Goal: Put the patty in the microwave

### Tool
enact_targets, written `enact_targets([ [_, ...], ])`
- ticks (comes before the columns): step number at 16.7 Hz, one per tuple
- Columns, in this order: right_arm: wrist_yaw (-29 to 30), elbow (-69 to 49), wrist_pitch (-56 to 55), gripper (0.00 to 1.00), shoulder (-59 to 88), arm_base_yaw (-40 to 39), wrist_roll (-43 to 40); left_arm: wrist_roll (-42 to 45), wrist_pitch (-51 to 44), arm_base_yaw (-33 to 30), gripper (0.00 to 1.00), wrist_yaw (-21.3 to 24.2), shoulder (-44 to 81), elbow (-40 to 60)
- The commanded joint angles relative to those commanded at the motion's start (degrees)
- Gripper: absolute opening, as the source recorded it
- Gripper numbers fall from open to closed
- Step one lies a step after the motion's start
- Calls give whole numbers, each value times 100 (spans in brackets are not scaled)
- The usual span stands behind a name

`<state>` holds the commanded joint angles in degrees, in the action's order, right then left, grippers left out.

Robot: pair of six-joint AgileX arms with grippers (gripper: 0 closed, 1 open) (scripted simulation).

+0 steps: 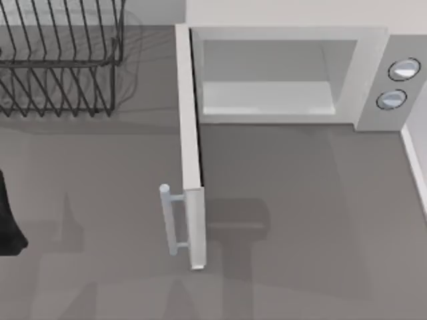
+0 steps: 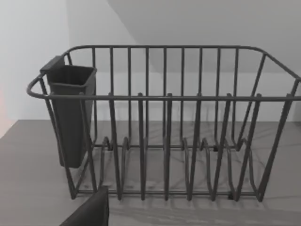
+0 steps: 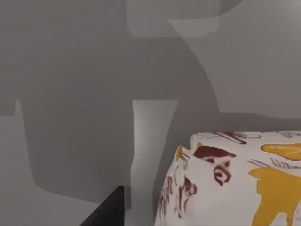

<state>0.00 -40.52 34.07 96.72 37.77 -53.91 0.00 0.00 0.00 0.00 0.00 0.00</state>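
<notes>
The microwave (image 1: 370,73) stands at the back right of the table, white, with two round knobs on its right panel. Its door (image 1: 190,167) is swung fully open toward the front, the silver bar handle (image 1: 170,220) on its left side, and the pale interior (image 1: 267,93) holds nothing. The patty (image 3: 235,183) fills the near corner of the right wrist view, whitish with orange-yellow and dark red blotches, lying on the grey table. A black part of my right gripper (image 3: 109,209) sits just beside it. My left arm (image 1: 10,220) is parked at the table's left edge.
A dark wire rack (image 1: 60,60) stands at the back left, and in the left wrist view the rack (image 2: 164,127) carries a dark cup (image 2: 70,113) on one end. Open grey tabletop (image 1: 300,220) lies in front of the microwave, right of the door.
</notes>
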Motion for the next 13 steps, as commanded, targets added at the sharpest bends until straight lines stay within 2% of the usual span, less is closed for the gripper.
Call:
enact_targets([
  [5,0,0,0,2,0,0,0,0,0,0,100,0,0,0],
  [13,0,0,0,0,0,0,0,0,0,0,100,0,0,0],
])
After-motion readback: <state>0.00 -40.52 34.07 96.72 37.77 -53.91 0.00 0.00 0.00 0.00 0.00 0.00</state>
